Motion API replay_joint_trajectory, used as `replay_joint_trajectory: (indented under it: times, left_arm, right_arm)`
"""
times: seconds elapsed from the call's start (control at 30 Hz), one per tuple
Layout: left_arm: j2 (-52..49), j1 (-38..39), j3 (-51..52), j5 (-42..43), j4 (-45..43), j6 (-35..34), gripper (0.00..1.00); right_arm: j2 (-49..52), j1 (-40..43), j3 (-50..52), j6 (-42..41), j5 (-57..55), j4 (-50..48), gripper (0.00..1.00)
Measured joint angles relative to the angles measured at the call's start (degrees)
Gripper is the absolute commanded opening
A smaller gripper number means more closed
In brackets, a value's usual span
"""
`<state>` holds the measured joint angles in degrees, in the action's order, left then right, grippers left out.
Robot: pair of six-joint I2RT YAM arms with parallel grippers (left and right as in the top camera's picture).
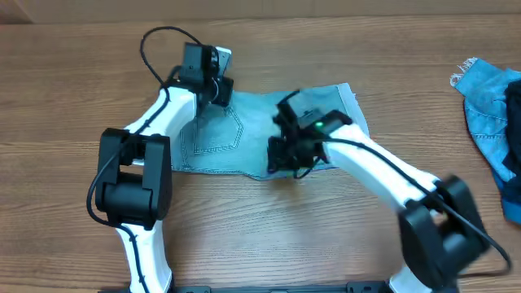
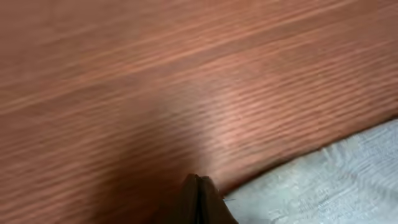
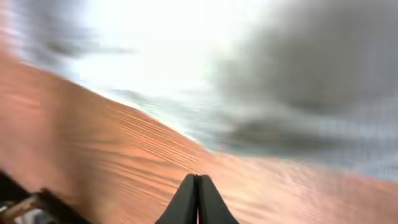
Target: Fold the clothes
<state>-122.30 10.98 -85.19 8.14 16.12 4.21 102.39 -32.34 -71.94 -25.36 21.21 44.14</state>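
The clothes I am working on are a pale light-blue pair of jeans (image 1: pixel 236 130), lying folded into a compact rectangle in the middle of the table with a back pocket showing. My left gripper (image 1: pixel 216 94) is at the fold's far left edge. In the left wrist view its fingertips (image 2: pixel 199 186) are pressed together, empty, over bare wood just beside the pale denim (image 2: pixel 348 180). My right gripper (image 1: pixel 283 159) is over the fold's near edge. It is shut and empty (image 3: pixel 198 186), with wood below it and blurred pale cloth (image 3: pixel 168 109) beyond.
A heap of medium-blue denim with frayed white edges (image 1: pixel 492 114) lies at the table's right edge. The wooden table (image 1: pixel 269 228) stretches bare in front of the fold. Both white arms reach in from the near edge.
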Motion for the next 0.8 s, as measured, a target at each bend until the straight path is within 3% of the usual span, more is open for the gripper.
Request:
replay_joint_trajectory:
  times: [0.13,0.33,0.8]
  left_arm:
    - [0.0,0.6,-0.3,0.2,0.4,0.0,0.04]
    - [0.0,1.0,-0.3,0.2,0.7,0.0,0.04]
    - [0.0,1.0,-0.3,0.2,2.3,0.5,0.04]
  right_arm:
    - [-0.7,0.0,-0.3,0.7,0.0,-6.0,0.04]
    - [9.4,0.0,-0.3,-0.1,-0.2,-11.6,0.04]
    - [11.4,0.0,-0.6,-5.7,-0.2,3.9,0.04]
